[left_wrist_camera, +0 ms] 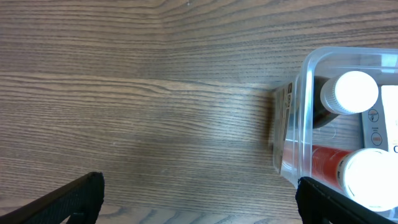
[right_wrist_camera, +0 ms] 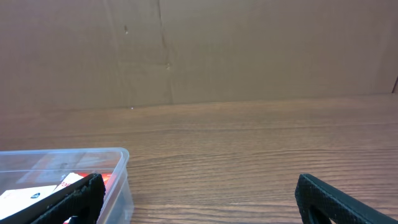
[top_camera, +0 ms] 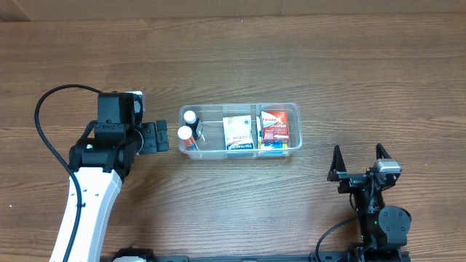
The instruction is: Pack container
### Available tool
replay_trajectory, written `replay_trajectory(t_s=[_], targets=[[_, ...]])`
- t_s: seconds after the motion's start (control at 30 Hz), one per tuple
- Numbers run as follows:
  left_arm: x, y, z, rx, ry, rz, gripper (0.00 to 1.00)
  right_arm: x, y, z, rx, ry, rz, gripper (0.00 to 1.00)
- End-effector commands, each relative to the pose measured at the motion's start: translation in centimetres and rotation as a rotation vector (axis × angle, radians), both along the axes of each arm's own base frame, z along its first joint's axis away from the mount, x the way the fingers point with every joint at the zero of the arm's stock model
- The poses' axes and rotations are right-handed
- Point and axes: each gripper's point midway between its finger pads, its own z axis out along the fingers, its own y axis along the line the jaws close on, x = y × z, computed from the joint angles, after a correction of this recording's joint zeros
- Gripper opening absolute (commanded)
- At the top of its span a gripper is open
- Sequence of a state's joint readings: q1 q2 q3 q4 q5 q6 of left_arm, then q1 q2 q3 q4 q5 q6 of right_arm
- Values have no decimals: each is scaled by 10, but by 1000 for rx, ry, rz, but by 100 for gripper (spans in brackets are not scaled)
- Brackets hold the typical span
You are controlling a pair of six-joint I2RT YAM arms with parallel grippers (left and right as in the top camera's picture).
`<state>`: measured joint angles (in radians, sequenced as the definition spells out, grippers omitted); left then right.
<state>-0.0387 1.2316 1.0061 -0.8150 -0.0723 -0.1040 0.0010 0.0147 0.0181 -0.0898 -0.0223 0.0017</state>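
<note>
Container [top_camera: 218, 108] sits just right of left gripper [top_camera: 163, 137], long axis left-right. Fingers apart, empty. Right gripper [top_camera: 357, 153] farther off, likewise apart.

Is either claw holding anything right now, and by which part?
Nothing is held: the left claw is open beside the container, the right claw open, away from it.

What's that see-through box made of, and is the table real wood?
The clear rounded-corner rectangular tub looks like glossy plastic: its walls are see-through and thin. The brown table shows wood grain with a dull finish; real wood or printed laminate, I cannot tell.
</note>
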Motion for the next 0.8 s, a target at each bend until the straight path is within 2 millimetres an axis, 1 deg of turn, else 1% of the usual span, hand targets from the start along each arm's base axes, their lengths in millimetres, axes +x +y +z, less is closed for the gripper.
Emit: replay_trajectory(t_s=[0.0,0.47,0.53,0.6,0.63,0.7,0.77], targets=[[0,2,-3,17,7,-3,100,0,1,-1,-6,-9,3,100],[-2,3,-4,18,15,-2,100,0,1,-1,-6,-9,3,100],[-13,-2,-6,-8,50,-18,100,0,1,-1,-6,-9,3,100],[-32,-2,0,-9,67,-18,100,0,1,-1,-6,-9,3,100],[-38,-2,6,-9,39,-18,100,0,1,-1,-6,-9,3,100],[-49,-1,13,-11,-24,-18,100,0,1,-1,-6,-9,3,100],[-59,0,10,-13,-130,-18,100,0,1,-1,-6,-9,3,100]])
